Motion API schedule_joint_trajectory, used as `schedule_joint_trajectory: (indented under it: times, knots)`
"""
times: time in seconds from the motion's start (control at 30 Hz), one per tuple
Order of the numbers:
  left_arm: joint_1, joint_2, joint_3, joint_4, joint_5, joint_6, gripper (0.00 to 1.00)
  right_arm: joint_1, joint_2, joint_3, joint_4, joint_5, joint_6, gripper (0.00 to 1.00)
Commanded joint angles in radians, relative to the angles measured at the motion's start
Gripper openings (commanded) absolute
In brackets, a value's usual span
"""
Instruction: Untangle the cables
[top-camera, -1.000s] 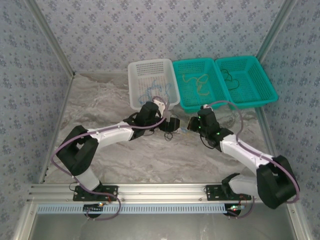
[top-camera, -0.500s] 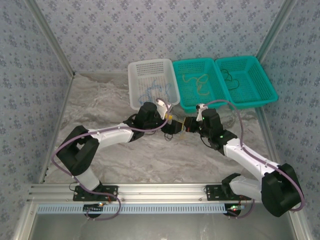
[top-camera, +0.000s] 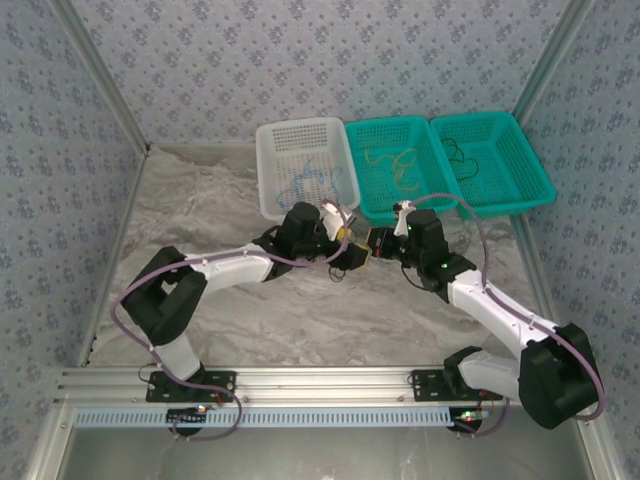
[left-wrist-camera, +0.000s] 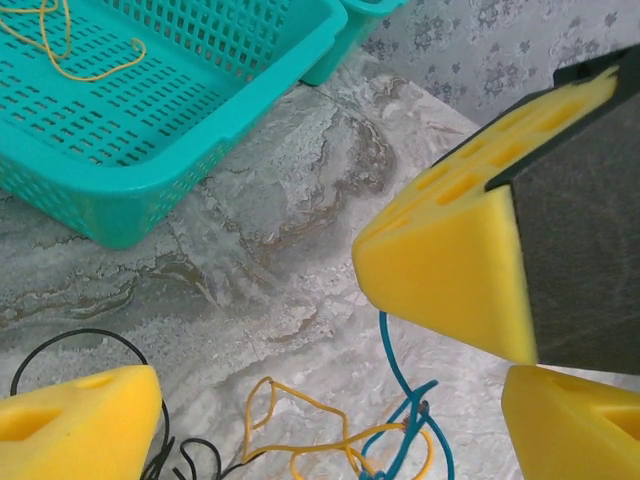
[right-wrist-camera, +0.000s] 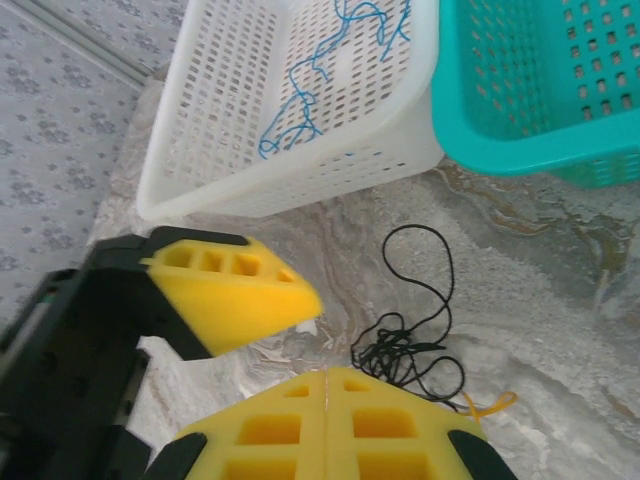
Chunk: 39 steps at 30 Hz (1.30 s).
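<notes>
Several cables (left-wrist-camera: 345, 440) below left pincer (left-wrist-camera: 330, 410)

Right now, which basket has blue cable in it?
The white basket, leftmost of three, holds blue cable; the middle teal basket holds yellow cable, the right teal basket black cable.

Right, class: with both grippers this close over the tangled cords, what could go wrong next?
The left gripper and right gripper nearly touch, so their yellow foam fingers may collide. The thin black cord, blue cord and yellow cord overlap; pulling one hard could tighten the knot rather than free it.
</notes>
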<state>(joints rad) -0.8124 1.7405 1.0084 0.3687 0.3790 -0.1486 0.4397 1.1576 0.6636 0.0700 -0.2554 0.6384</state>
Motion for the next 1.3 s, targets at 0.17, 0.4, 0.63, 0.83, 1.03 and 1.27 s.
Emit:
schedule_joint_trajectory:
  times: [0.17, 0.4, 0.63, 0.83, 1.03, 1.27]
  knots:
    - [-0.030, 0.132, 0.072, 0.064, -0.061, 0.017, 0.50, -0.024, -0.016, 0.011, 0.122, -0.096, 0.088, 0.00]
    - [-0.029, 0.165, -0.031, 0.089, -0.083, -0.065, 0.33, -0.127, -0.149, -0.015, 0.125, -0.068, 0.123, 0.00]
    - [-0.030, 0.174, -0.080, 0.072, -0.098, -0.097, 0.27, -0.200, -0.223, 0.008, 0.073, -0.059, 0.113, 0.00]
    - [-0.019, 0.181, -0.081, 0.095, -0.091, -0.126, 0.00, -0.231, -0.256, 0.009, 0.047, -0.050, 0.109, 0.00]
    - [0.037, 0.164, -0.160, 0.191, -0.141, -0.250, 0.00, -0.309, -0.353, 0.013, -0.086, 0.055, 0.081, 0.00]
    - [0.075, 0.099, -0.212, 0.164, -0.125, -0.268, 0.00, -0.494, -0.408, 0.034, -0.208, 0.025, 0.102, 0.00]
